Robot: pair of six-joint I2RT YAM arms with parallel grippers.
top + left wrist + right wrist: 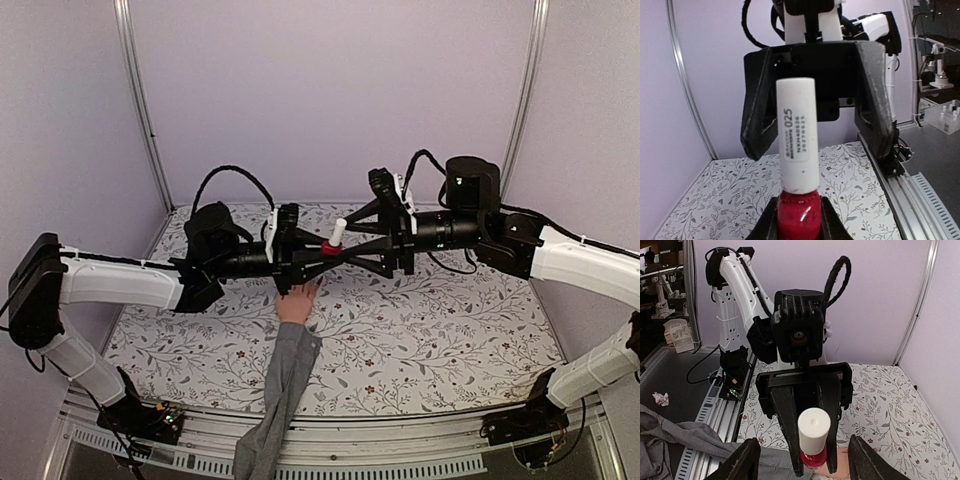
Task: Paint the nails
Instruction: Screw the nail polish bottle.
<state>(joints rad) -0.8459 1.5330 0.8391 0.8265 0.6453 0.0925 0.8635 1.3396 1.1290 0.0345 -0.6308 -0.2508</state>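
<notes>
The small red polish bottle [798,216] with its tall white cap [797,135] is held in the air over the table, my left gripper [798,210] shut on its red glass body. My right gripper [804,440] faces it from the other side, open, with one finger [759,112] on each side of the cap and not touching it. The peach mannequin hand [297,303] lies flat just below the two grippers, its grey sleeve [280,390] running towards the near edge. The nails are too small to make out, and the fingertips are partly hidden under the grippers.
A floral cloth [430,340] covers the table. A metal rail [400,455] runs along the near edge between the arm bases. Lilac walls stand on three sides. The hand's grey sleeve runs off the table across the rail.
</notes>
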